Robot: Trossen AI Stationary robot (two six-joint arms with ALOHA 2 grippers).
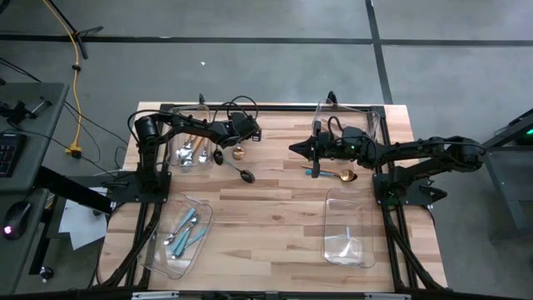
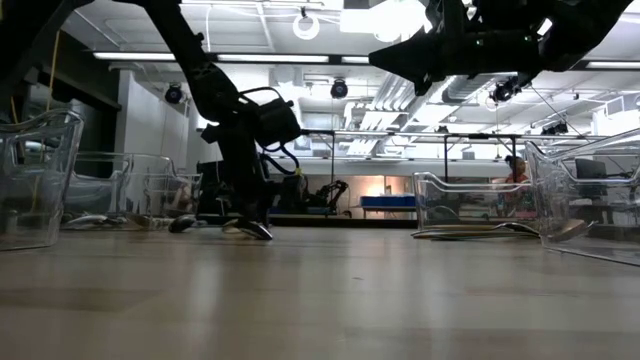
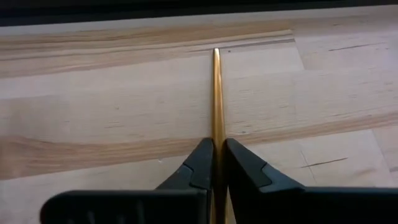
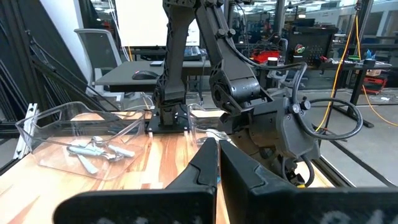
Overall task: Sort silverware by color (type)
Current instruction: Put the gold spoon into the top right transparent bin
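High view gives you the layout: your left gripper [image 1: 242,132] sits near the table's [image 1: 275,217] back middle, beside a clear bin [image 1: 190,150] of silver pieces, with a black spoon [image 1: 242,173] loose just in front. Left wrist view shows what it cannot: jaws pinched narrow on a slim gold handle [image 3: 216,99] lying on pale wood grain. Your right gripper [image 1: 293,149] hangs above the table, jaws closed on nothing you can see, near a gold spoon [image 1: 343,175] and teal handle [image 1: 316,170]. A front bin [image 1: 181,237] holds light-blue pieces; another [image 1: 348,227] looks bare.
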